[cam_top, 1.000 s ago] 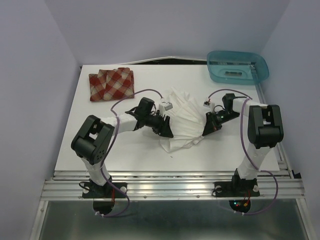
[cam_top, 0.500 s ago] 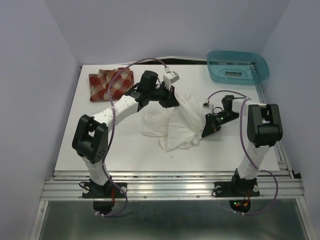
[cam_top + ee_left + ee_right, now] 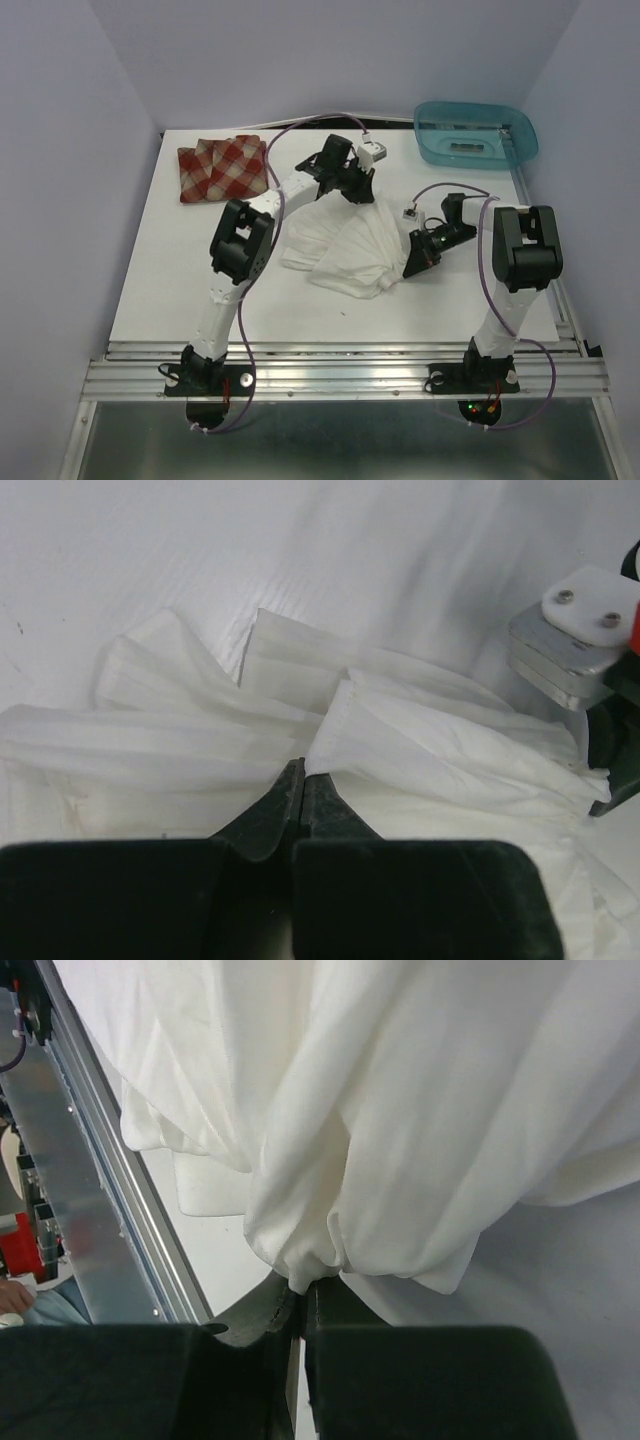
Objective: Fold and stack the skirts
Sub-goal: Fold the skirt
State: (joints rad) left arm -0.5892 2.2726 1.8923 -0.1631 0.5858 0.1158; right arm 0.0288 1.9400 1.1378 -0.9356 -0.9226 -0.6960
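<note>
On the table [image 3: 200,290] the folded skirt [image 3: 223,169] lies far left, the basket [image 3: 475,155] in the far right corner, the loose skirt [image 3: 345,250] between them, nearer and right of centre

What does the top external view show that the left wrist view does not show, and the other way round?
Only top external: the plaid skirt, folded at the far left, and the teal basket at the far right. Only left wrist: the left gripper has its jaws shut on a cloth edge. Both: the white skirt, spread and crinkled.
</note>
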